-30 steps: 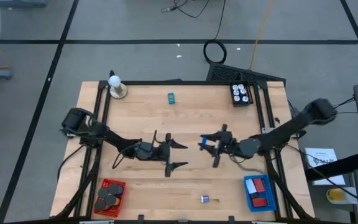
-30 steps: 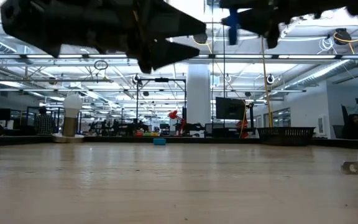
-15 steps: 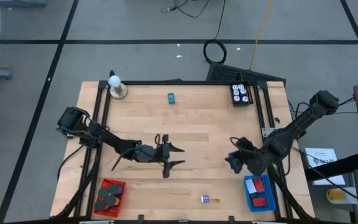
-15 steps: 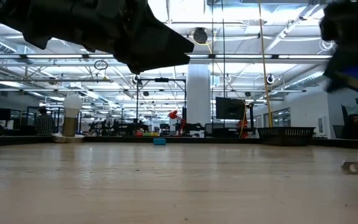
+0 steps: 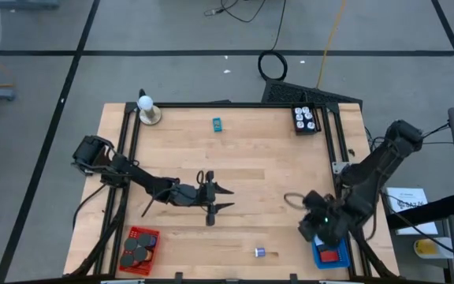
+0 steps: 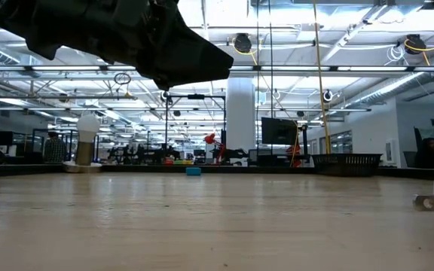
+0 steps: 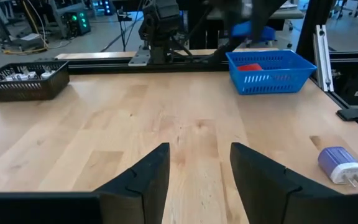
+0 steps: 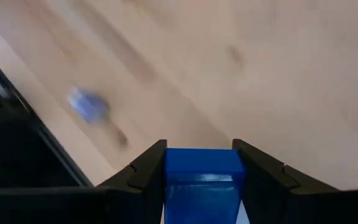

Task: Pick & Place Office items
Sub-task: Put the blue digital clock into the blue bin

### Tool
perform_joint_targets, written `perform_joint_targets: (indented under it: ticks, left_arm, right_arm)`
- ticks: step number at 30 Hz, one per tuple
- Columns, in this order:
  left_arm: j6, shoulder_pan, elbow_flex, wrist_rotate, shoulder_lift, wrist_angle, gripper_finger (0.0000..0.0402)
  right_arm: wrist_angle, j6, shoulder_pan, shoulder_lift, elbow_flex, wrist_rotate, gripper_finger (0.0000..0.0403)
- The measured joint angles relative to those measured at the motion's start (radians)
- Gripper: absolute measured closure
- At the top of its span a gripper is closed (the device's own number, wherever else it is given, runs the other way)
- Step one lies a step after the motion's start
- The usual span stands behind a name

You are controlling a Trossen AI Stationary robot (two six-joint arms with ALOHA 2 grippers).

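The right gripper (image 8: 199,186) grips a blue block (image 8: 202,180) between its jaws, one finger on each side of it, and hangs over the blue basket (image 5: 328,251) at the worktop's (image 5: 251,166) near right corner; in the high view the arm hides most of that basket, with a red block (image 5: 331,255) showing inside it. The left gripper (image 5: 225,198) hovers above mid-worktop with its jaws parted and nothing between them; only bare wood shows in the gap. Ahead of those jaws and off to one side lies a small blue-and-white plug (image 7: 340,165), well apart from both fingers. Beyond the left jaws, across the worktop, stands the blue basket with a red block inside. On the near side of the left arm, the red basket (image 5: 139,246) holds black discs (image 5: 137,251). A teal bit (image 5: 217,123) lies alone near the far edge, beside neither gripper.
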Motion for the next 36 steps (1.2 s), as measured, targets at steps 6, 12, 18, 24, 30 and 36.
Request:
perform_joint_targets:
  ticks: [6, 12, 18, 24, 30, 36]
  left_arm:
    - [0.001, -0.002, 0.000, 0.000, 0.000, -0.016, 0.0231]
    - [0.000, -0.002, 0.000, 0.000, 0.000, -0.022, 0.0232]
    - [0.001, -0.002, 0.000, 0.000, 0.000, -0.022, 0.0231]
    - [0.001, -0.002, 0.000, 0.000, 0.000, -0.022, 0.0231]
    - [0.003, -0.002, 0.000, 0.000, 0.000, -0.027, 0.0231]
    - [0.003, -0.002, 0.000, 0.000, 0.000, -0.028, 0.0231]
  right_arm:
    - [-0.140, -0.008, 0.121, 0.192, 0.132, -0.172, 0.0252]
    - [-0.138, -0.108, 0.221, 0.324, 0.152, -0.298, 0.0245]
    - [-0.115, -0.177, 0.268, 0.394, 0.151, -0.332, 0.0249]
    - [-0.030, -0.243, 0.273, 0.420, 0.151, -0.329, 0.0243]
    - [-0.003, -0.278, 0.272, 0.420, 0.132, -0.328, 0.0240]
    - [-0.003, -0.274, 0.272, 0.419, 0.132, -0.325, 0.0225]
